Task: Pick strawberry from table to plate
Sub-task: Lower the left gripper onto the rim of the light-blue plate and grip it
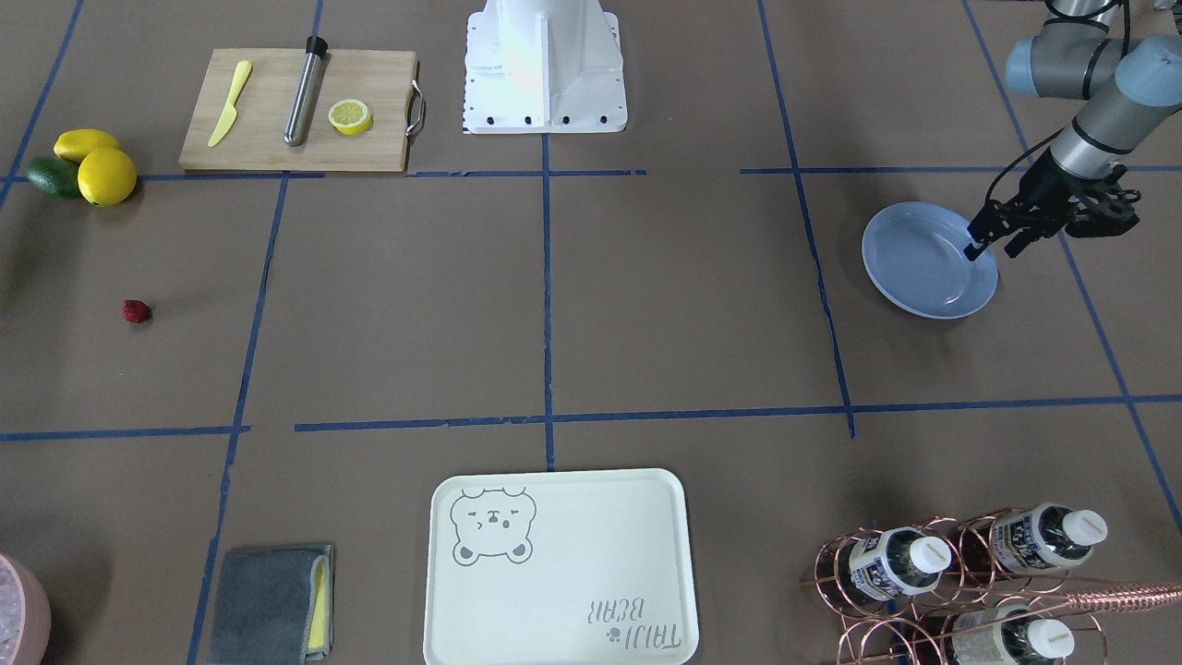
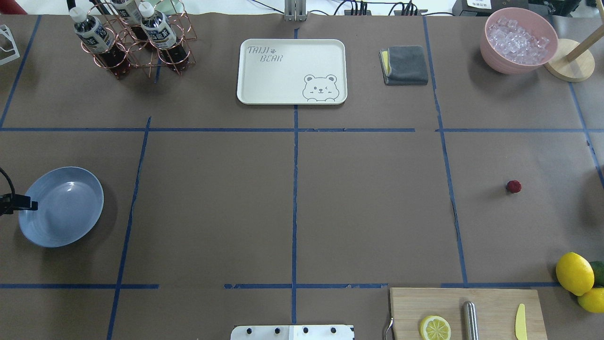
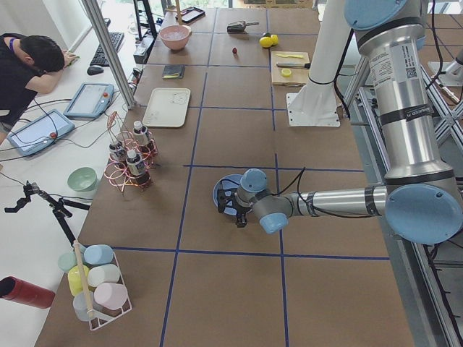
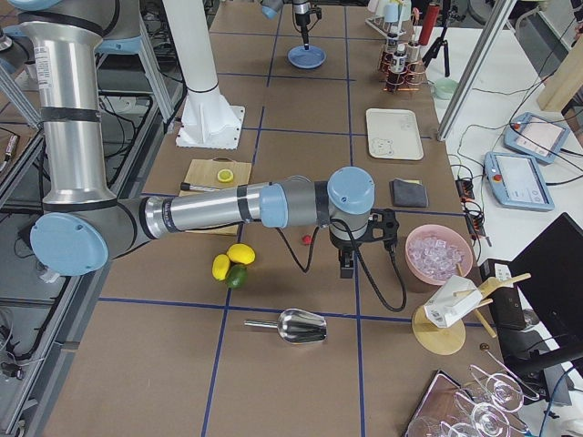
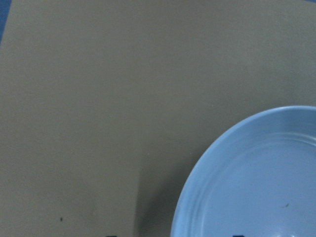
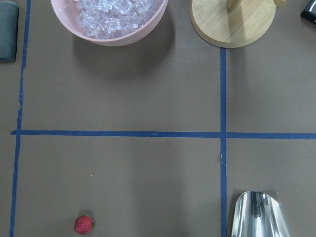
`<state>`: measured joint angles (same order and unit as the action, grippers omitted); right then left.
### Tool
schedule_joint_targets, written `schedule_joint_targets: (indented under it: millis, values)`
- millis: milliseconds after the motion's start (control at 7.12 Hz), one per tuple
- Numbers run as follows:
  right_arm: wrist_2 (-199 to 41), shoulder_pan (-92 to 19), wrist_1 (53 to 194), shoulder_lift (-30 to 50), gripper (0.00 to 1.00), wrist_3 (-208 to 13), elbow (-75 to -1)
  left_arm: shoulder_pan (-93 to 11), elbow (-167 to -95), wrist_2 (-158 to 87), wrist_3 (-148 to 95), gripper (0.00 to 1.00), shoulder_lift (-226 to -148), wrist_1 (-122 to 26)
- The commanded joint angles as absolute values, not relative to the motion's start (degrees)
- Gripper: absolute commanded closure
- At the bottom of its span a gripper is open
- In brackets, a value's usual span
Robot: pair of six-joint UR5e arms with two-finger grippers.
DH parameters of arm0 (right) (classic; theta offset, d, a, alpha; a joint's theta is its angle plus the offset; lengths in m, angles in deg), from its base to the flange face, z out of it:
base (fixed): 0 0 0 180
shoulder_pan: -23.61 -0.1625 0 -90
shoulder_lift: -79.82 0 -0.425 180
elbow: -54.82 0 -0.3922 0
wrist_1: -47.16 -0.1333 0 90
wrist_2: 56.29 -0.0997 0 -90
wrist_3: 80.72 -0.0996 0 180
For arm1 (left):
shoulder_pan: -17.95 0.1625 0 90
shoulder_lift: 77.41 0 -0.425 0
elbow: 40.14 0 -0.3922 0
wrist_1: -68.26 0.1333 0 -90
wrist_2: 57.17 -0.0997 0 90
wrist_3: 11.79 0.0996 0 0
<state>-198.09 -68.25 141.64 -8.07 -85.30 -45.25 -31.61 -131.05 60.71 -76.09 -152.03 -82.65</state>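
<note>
A strawberry [image 1: 137,312] on the table [image 1: 683,305] near its right end, well apart from the light-blue plate [image 1: 914,268] near the left end, left gripper [image 1: 994,247] at the plate's rim, jaws spread, right gripper [image 4: 347,266] near the strawberry, open

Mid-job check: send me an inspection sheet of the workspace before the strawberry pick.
Surface: brown paper table with blue tape grid, flat.
Job's things: small dark-red strawberry alone on the table, robot's right side; round light-blue plate empty, robot's left side.
Clutter: wooden cutting board with yellow lemon half, cream bear-print tray, pink bowl of ice, copper wire bottle rack, shiny metal scoop.
Grippers: left gripper open, fingers at the plate's rim; right gripper above the table near the strawberry, open.
Cables: black cable loops from the right wrist.
Surroundings: seated person at a side desk.
</note>
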Motion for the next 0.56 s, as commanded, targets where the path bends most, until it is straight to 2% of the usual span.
schedule_joint_targets:
  millis: [0, 140, 421]
  values:
    - [-198.15, -68.24, 141.64, -8.07, 0.00, -85.38, -45.38, -31.53, -130.84, 60.69, -75.86, 0.76, -152.11, -82.65]
    - [-198.15, -68.33, 141.64, -8.07, 0.00, -85.38, -45.38, -31.45, -130.84, 60.69, -75.77, 0.99, -152.11, -82.65]
    - [-198.24, -68.33, 141.64, -7.99, 0.00, -85.38, -45.55, -31.62, -131.19, 61.21, -75.69, 1.00, -151.85, -82.83]
